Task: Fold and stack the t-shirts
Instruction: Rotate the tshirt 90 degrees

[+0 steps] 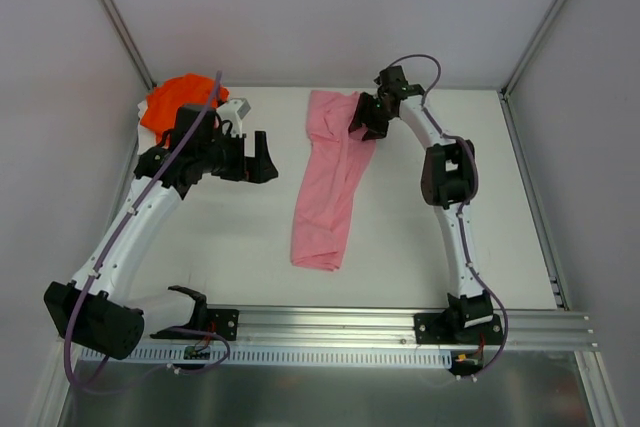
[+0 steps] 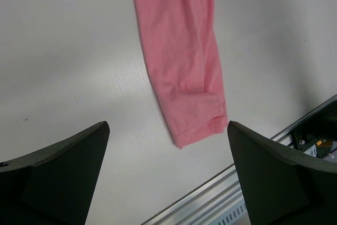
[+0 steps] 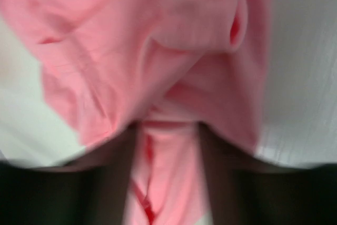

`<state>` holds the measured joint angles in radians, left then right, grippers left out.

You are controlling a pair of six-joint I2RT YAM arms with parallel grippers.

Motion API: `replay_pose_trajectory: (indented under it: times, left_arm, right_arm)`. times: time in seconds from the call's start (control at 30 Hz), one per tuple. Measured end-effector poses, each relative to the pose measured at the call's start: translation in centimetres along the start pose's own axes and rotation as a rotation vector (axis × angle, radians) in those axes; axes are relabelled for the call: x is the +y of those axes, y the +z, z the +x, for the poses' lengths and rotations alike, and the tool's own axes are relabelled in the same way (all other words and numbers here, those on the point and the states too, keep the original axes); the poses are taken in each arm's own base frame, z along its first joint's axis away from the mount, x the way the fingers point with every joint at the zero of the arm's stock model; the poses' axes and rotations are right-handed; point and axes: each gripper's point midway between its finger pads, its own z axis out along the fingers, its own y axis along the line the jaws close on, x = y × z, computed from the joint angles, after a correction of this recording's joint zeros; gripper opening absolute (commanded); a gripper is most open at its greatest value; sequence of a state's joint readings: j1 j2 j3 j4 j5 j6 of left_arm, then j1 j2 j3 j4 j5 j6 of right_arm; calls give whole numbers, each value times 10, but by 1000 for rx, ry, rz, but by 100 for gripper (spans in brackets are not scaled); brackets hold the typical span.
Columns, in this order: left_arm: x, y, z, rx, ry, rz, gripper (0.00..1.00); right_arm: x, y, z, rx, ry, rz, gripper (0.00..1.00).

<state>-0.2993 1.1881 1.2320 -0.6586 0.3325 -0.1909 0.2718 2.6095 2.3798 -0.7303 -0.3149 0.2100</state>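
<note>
The light pink t-shirt (image 1: 325, 197) lies as a long narrow strip down the middle of the white table, its near end showing in the left wrist view (image 2: 181, 51). My right gripper (image 1: 365, 125) is at the strip's far right end, opening on bunched pink cloth (image 3: 158, 35) that fills the blurred gap between its fingers (image 3: 168, 130). My left gripper (image 1: 262, 159) is open and empty, held above the table left of the strip; its dark fingertips frame the shirt's near end (image 2: 167, 125). The bright orange t-shirt (image 1: 175, 99) lies bunched in the far left corner, partly hidden by the left arm.
An aluminium rail (image 1: 400, 322) runs along the near edge with both arm bases on it, and shows in the left wrist view (image 2: 210, 193). White enclosure walls and metal frame posts (image 1: 120, 22) close the back and sides.
</note>
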Motion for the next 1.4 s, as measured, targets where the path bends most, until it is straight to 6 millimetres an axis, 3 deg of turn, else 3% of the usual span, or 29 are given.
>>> replay_pose_trajectory:
  times: [0.03, 0.13, 0.23, 0.3, 0.43, 0.53, 0.73, 0.83, 0.93, 1.17, 1.4]
  left_arm:
    - [1, 1, 3, 5, -2, 0, 98]
    - [3, 8, 11, 18, -6, 11, 99]
    - [4, 18, 22, 52, -22, 38, 99]
    - [3, 27, 27, 83, -34, 61, 99]
    - [3, 51, 40, 168, -69, 113, 99]
    - [3, 65, 54, 238, -107, 159, 99]
    - [-1, 76, 89, 332, -191, 229, 99]
    - [-4, 79, 104, 358, -229, 265, 99]
    - [-7, 82, 120, 392, -276, 303, 99]
    - [-10, 94, 141, 453, -341, 373, 99]
    - [-9, 110, 157, 530, -403, 422, 99]
  right_arm:
    - [7, -5, -3, -5, -2, -36, 96]
    - [15, -32, -16, -70, -56, -35, 100]
    - [15, -69, -7, -90, -77, -20, 99]
    - [13, -97, 12, -94, -91, -11, 100]
    - [8, -157, 72, -76, -123, 2, 99]
    - [2, -177, 121, -50, -148, 3, 99]
    - [-30, -174, 210, 91, -131, 51, 99]
    - [-36, -167, 236, 144, -121, 73, 99]
    - [-30, -160, 258, 184, -134, 76, 99]
    - [-2, -152, 279, 188, -189, 53, 99]
    - [15, -145, 287, 177, -196, 29, 100]
